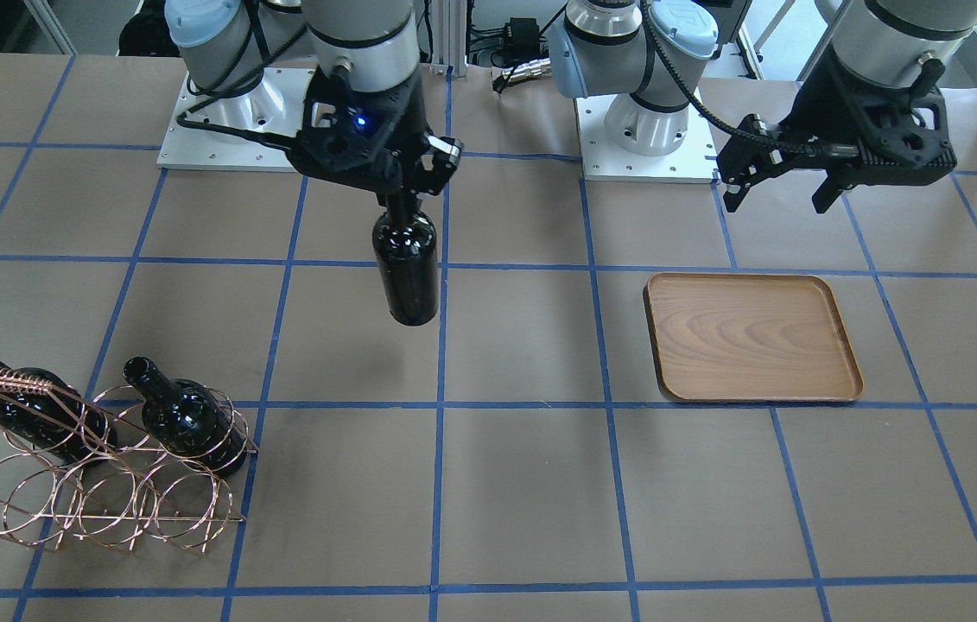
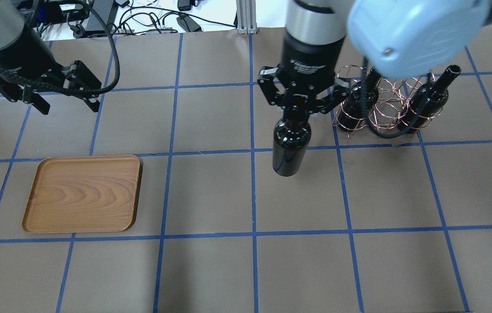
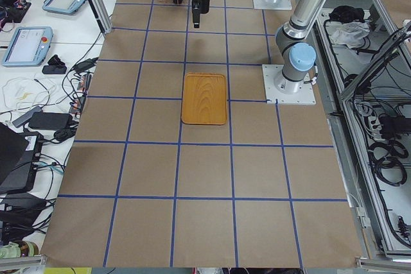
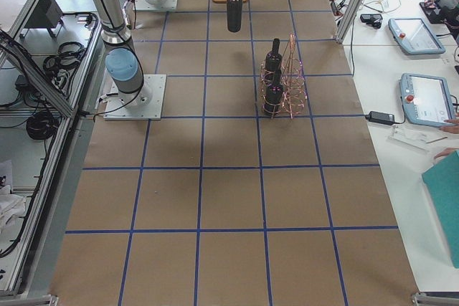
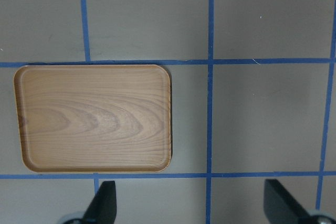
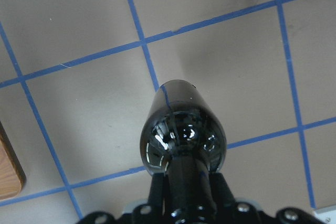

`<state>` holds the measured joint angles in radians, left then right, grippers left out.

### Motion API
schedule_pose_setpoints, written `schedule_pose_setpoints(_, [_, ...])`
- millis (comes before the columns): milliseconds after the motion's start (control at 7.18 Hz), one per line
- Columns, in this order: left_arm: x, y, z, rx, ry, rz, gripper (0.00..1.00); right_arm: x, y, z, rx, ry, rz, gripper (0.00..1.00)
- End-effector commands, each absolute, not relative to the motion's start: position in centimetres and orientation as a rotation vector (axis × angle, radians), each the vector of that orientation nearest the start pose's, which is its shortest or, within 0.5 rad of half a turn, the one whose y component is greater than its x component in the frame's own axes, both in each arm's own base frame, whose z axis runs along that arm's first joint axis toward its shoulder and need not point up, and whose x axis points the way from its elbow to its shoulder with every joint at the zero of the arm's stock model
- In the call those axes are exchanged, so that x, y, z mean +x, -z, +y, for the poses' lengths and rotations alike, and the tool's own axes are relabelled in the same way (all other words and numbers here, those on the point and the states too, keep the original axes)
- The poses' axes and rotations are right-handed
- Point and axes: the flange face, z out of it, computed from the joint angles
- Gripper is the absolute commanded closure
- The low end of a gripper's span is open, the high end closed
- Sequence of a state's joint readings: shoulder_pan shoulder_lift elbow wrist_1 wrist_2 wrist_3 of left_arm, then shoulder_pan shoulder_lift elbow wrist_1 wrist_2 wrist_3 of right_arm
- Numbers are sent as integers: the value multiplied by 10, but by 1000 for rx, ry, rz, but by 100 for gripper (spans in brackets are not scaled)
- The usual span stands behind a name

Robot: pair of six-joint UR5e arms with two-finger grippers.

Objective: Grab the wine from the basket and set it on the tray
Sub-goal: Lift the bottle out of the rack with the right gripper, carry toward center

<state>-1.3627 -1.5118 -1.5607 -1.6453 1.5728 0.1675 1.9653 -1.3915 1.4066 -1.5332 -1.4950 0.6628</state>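
Observation:
My right gripper (image 2: 296,104) is shut on the neck of a glossy black wine bottle (image 2: 288,148) and holds it upright in the air over the table's middle; it also shows in the front view (image 1: 406,268) and the right wrist view (image 6: 184,135). The copper wire basket (image 1: 99,484) stands at the table's right end and holds two more bottles (image 1: 194,428) (image 1: 34,406). The brown wooden tray (image 2: 82,193) lies bare on the left side. My left gripper (image 2: 65,100) is open and empty, hanging above and behind the tray (image 5: 94,116).
The table is brown paper with a blue tape grid. The two arm bases (image 1: 643,130) stand at the robot's edge. Cables and a power brick (image 2: 185,19) lie beyond the far edge. Operators' tablets (image 4: 423,98) rest on a side bench.

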Motion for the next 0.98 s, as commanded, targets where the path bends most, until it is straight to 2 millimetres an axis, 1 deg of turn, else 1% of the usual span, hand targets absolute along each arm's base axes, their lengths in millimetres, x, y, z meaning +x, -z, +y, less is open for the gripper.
schedule_pose_setpoints(0, [9,-514,-484,-190,-10,3136,0,410,-414,-459,463,-155,3080,100])
schedule_pose_setpoints(139, [16,-511,-484,-214,-17,3135,0,425,-390,-459,438,-153,3088,99])
schedule_pose_setpoints(279, [17,-509,-484,-217,-26,3137,0,428,-379,-461,437,-126,3074,100])
schedule_pose_setpoints(418, [17,-506,-484,-219,-36,3138,0,427,-377,-462,446,-126,3073,100])
schedule_pose_setpoints(557, [17,-507,-484,-217,-31,3137,0,428,-373,-460,441,-134,3079,93])
schedule_pose_setpoints(697, [17,-507,-484,-217,-29,3137,0,427,-368,-460,421,-137,3094,26])
schedule_pose_setpoints(836, [16,-508,-483,-217,-26,3137,0,427,-371,-462,394,-140,3086,0])
